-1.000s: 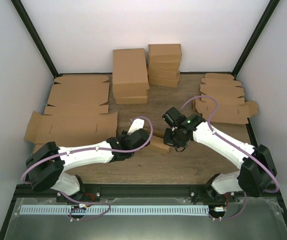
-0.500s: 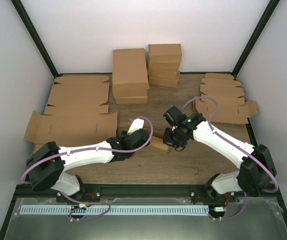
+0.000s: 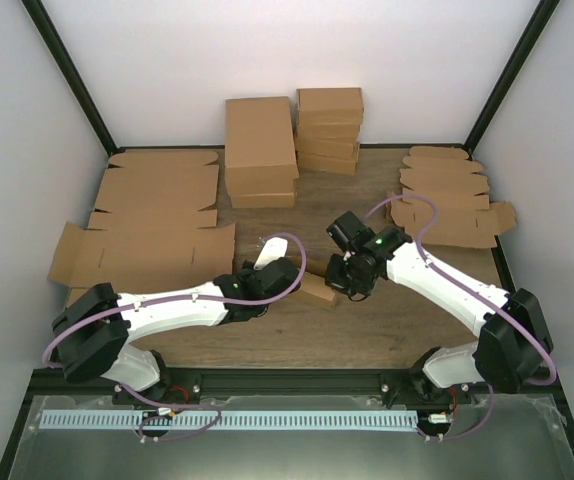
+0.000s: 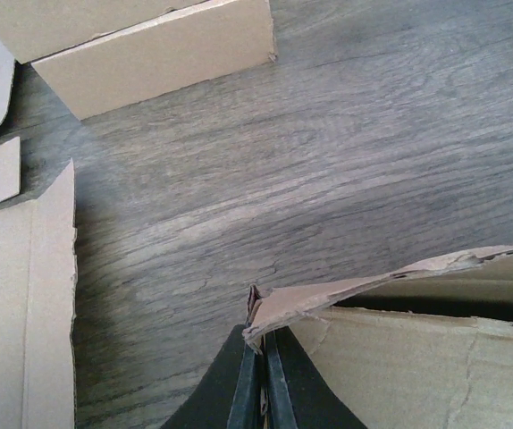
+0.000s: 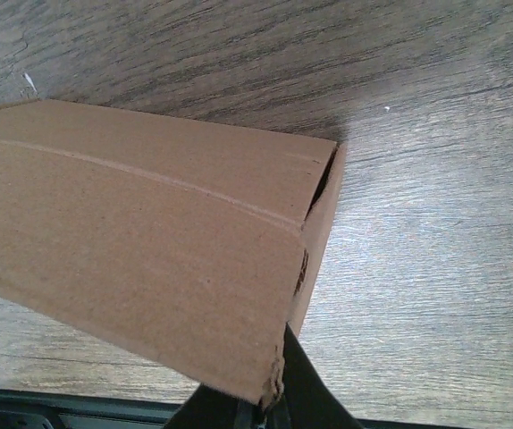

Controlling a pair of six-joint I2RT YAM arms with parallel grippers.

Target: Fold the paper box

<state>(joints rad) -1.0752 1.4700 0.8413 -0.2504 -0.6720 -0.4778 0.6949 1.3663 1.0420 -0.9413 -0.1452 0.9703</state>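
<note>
Small brown cardboard paper box [image 3: 317, 291] sits mid-table, nearer the near edge, between both wrists; left gripper [image 4: 263, 356] pinched tight on its flap corner (edge frayed, torn); right gripper [image 5: 273, 404] clamped on a lower corner of its closed side; dark wood-grain table [image 3: 407, 320] underneath.

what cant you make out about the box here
Top view: the right arm and left arm cover most of the paper box; its fold state is hidden.
Left wrist view: the box runs off the right and bottom edges; inside dark.
Right wrist view: the right gripper is cut by the bottom edge.
</note>
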